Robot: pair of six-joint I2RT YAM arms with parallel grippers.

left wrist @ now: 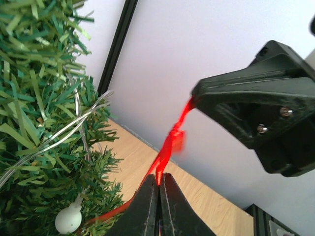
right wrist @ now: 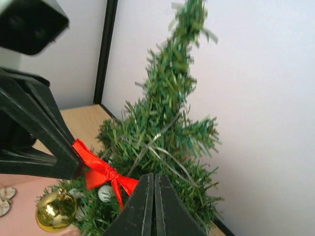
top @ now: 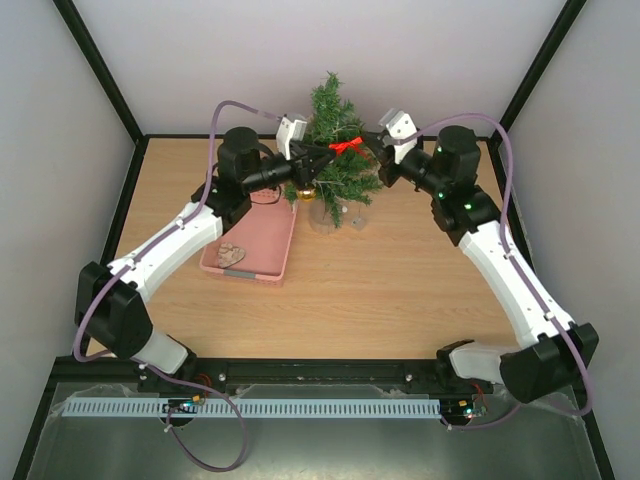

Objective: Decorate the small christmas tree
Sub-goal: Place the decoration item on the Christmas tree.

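A: The tree [top: 335, 130] stands at the far middle of the table [top: 400, 290], just right of the pink basket [top: 262, 245].
B: And 2 grippers meet at it! The left gripper [left wrist: 158, 189] is clamped tight on the left end of the red bow [right wrist: 101, 172].
A: The right gripper [right wrist: 150, 194] pinches its right end, fingers pressed together on it.
B: Low on the tree's left side hangs a gold bauble [right wrist: 53, 210].

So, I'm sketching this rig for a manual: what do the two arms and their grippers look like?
Both the left arm and right arm have smooth white shells between chunky black joints. A lilac cable loops along each. The left gripper and right gripper have slim black tapered fingers; a white camera block tops each wrist.
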